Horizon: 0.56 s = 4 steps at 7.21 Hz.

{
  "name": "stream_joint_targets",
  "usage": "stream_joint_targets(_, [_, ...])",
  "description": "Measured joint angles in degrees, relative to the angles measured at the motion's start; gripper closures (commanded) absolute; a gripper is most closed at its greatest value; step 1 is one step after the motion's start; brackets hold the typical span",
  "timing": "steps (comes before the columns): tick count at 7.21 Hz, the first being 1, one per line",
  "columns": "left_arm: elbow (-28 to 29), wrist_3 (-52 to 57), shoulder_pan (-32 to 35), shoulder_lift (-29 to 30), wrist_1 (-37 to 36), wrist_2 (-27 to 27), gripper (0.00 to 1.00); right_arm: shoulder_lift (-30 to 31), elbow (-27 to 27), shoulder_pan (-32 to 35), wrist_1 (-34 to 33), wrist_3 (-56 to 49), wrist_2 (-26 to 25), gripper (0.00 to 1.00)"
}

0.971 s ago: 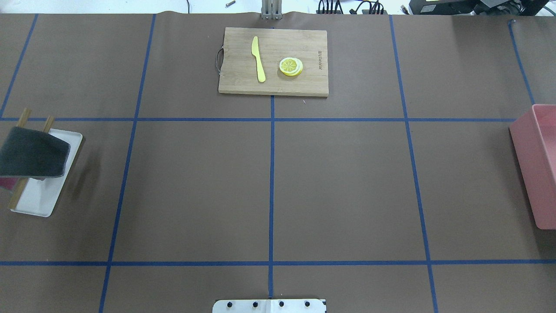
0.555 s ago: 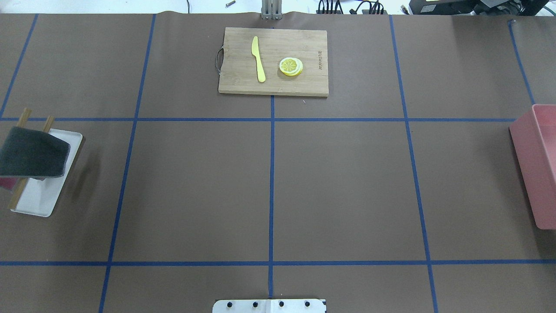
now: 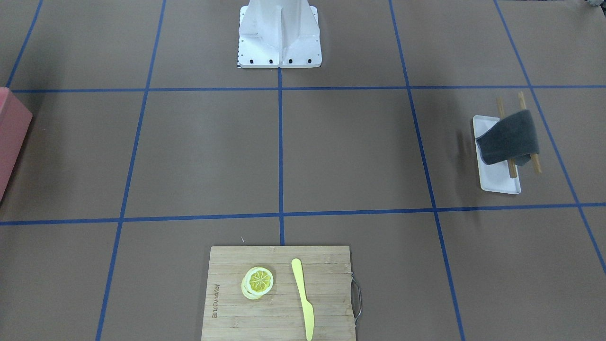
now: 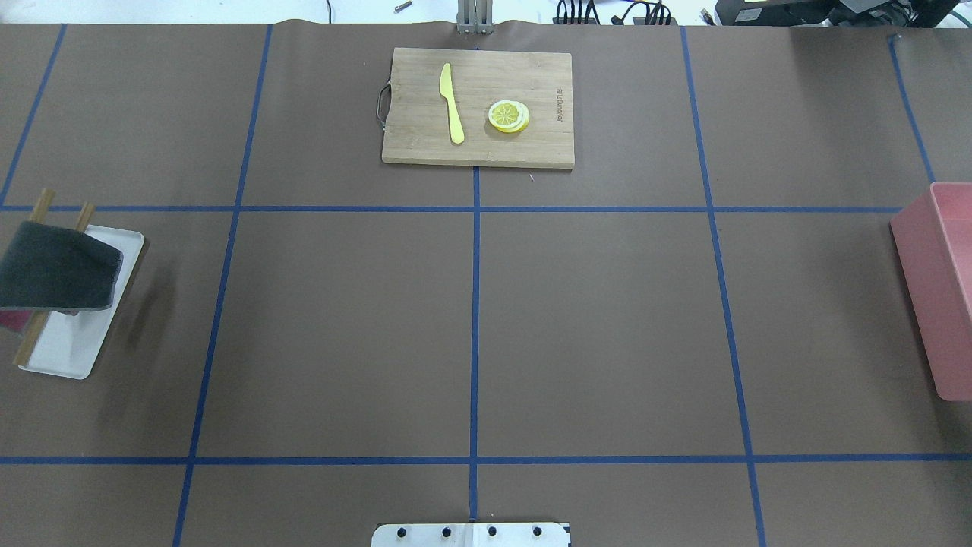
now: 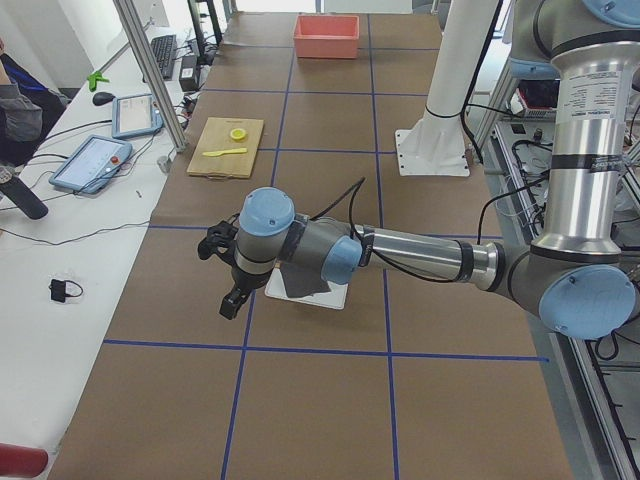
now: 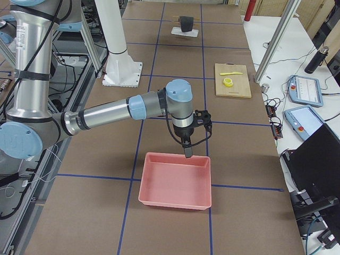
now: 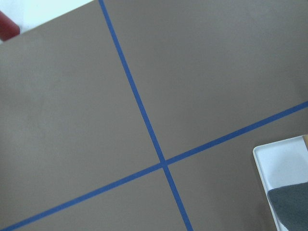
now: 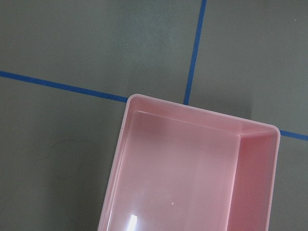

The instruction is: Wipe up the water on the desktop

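Note:
The desktop (image 4: 342, 327) is a matte brown sheet crossed by blue tape lines; I can make out no water on it. A dark grey cloth (image 4: 57, 266) (image 3: 509, 137) hangs over two wooden sticks on a white tray (image 4: 68, 349) at the robot's left. My left gripper (image 5: 230, 298) shows only in the exterior left view, hovering beside that tray; whether it is open or shut I cannot tell. My right gripper (image 6: 187, 150) shows only in the exterior right view, above the pink bin's rim; its state I cannot tell either.
A bamboo cutting board (image 4: 478, 106) at the far middle carries a yellow knife (image 4: 452, 102) and a lemon slice (image 4: 508, 116). The pink bin (image 4: 938, 289) stands at the right edge. The robot base plate (image 4: 471, 534) is at the near edge.

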State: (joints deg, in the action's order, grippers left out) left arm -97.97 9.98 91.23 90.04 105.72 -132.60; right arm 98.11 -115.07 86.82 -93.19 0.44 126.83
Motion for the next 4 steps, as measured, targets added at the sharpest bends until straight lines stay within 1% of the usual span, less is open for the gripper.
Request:
stream_joint_targets(3, [-0.6, 0.1, -0.3, 0.0, 2.5, -0.1, 0.02, 0.0, -0.6, 0.0, 0.0, 0.1, 0.4, 0.00])
stream_joint_targets(4, [-0.6, -1.4, -1.5, -0.1, 3.8, -0.1, 0.02, -0.1, -0.7, 0.0, 0.0, 0.7, 0.9, 0.00])
